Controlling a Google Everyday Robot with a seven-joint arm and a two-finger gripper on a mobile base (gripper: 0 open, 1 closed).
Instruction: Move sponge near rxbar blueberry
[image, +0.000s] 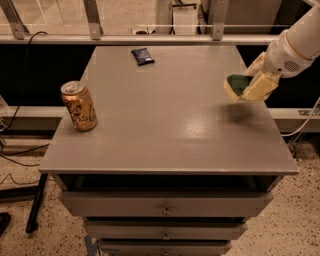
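One wavy-edged scrub sponge (235, 86), dark green on top over pale yellow foam, hangs in the air in the grip of the cream-coloured robot hand (248, 81). It is tilted. The green face is turned up and towards the far side, and the yellow foam edge shows along its lower, outer rim. Its free end sticks out of the hand towards the middle of the grey surface (170, 125). The other end is buried between the fingers, so I cannot say for certain how its long axis runs.

The hand is closed down onto the sponge, with one pale finger (261, 87) in front of it and the other behind. Neither hand nor sponge touches the surface. A soft dark shadow (245, 113) lies directly below them, near the surface's edge on the arm's side.

Well away from the hand, across the surface and close to its far edge, lies the small flat navy-blue snack wrapper (142, 56), the rxbar blueberry. Farther still from the hand, by the opposite side edge, stands an upright gold-orange drink can (79, 106).
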